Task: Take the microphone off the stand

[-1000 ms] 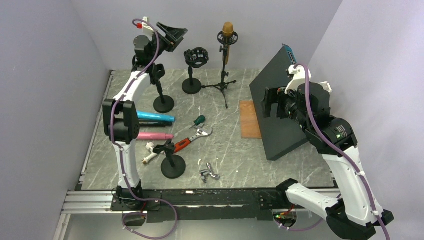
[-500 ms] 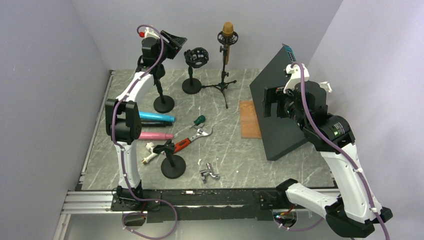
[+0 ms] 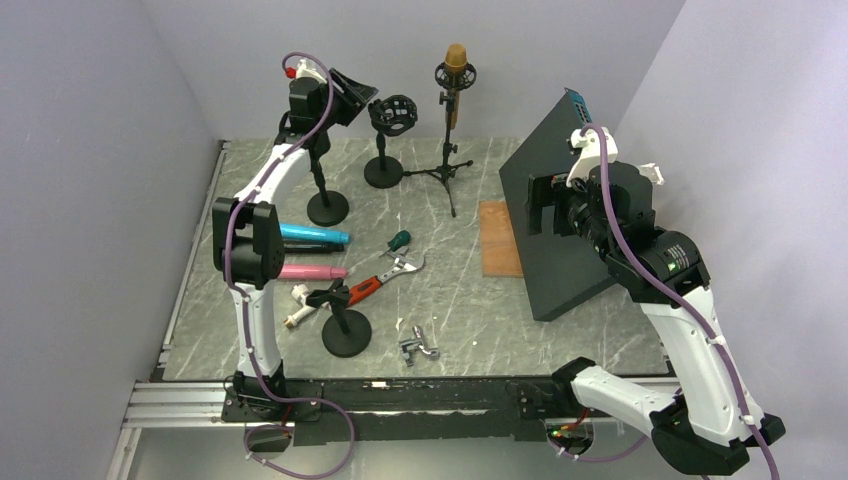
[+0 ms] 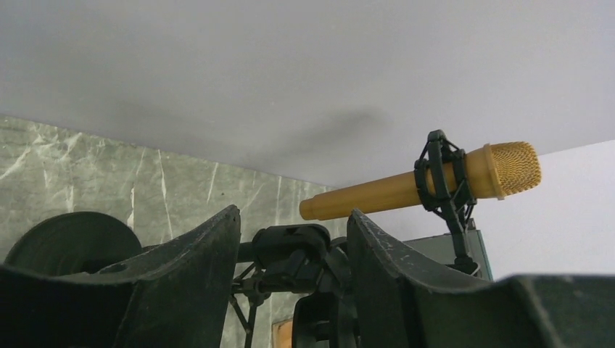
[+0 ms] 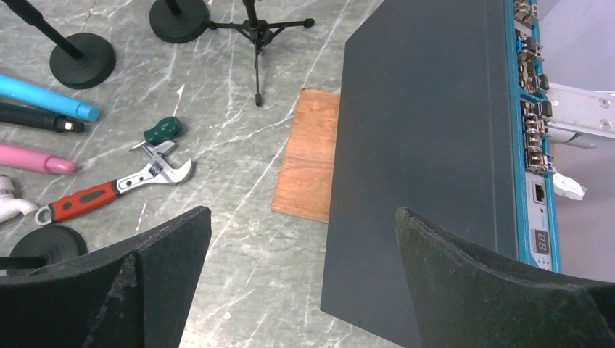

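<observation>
My left gripper [image 4: 294, 221] hangs half-open and empty. The microphone [image 4: 391, 192] sits ahead to its right, so I'd align on the bare handle, clear of the clip [image 4: 437, 177].

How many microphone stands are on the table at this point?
4: the back-left stand, the shock-mount stand beside it, the tripod holding the gold microphone at the back, and the front stand near the arms. The black panel could hide more.

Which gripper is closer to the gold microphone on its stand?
Left. The left gripper is raised left of the microphone, near its height; the right gripper hangs farther off, by the black panel.
</observation>
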Robot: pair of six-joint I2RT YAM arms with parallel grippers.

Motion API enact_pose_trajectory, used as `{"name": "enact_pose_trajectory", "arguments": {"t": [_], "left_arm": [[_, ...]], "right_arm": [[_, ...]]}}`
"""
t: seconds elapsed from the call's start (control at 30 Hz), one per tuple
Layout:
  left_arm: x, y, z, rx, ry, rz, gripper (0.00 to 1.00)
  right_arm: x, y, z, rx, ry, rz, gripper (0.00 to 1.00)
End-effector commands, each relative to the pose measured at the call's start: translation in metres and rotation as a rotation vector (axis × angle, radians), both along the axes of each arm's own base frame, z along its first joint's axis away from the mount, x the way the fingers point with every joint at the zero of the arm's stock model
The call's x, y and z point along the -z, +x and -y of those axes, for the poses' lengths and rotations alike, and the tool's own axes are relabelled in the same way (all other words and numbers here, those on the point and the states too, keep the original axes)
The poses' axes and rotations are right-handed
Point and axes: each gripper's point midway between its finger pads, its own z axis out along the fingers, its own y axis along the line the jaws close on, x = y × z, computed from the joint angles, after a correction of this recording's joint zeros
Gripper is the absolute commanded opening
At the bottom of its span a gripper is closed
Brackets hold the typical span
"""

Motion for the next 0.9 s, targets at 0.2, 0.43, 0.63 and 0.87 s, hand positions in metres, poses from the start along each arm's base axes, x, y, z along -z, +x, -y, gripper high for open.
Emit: {"name": "enact_pose_trajectory", "arguments": {"t": [0.2, 0.43, 0.63, 0.87], "left_arm": [[0.028, -0.002, 0.008, 0.009, 0.127, -0.046, 0.54], [0.064, -0.007, -0.002, -0.027, 0.198, -0.152, 0.47], [0.096, -0.015, -0.012, -0.059, 0.281, -0.259, 0.43], [0.126, -0.026, -0.023, -0.074, 0.372, -0.325, 0.43]], "right_arm": [[-0.012, -0.003, 0.003, -0.001, 0.006, 0.05, 1.0], [-0.011, -0.002, 0.003, -0.001, 0.0, 0.046, 1.0], [-0.009, 0.0, 0.002, -0.005, -0.008, 0.039, 1.0], [-0.006, 0.003, 0.001, -0.009, -0.019, 0.027, 1.0]]}}
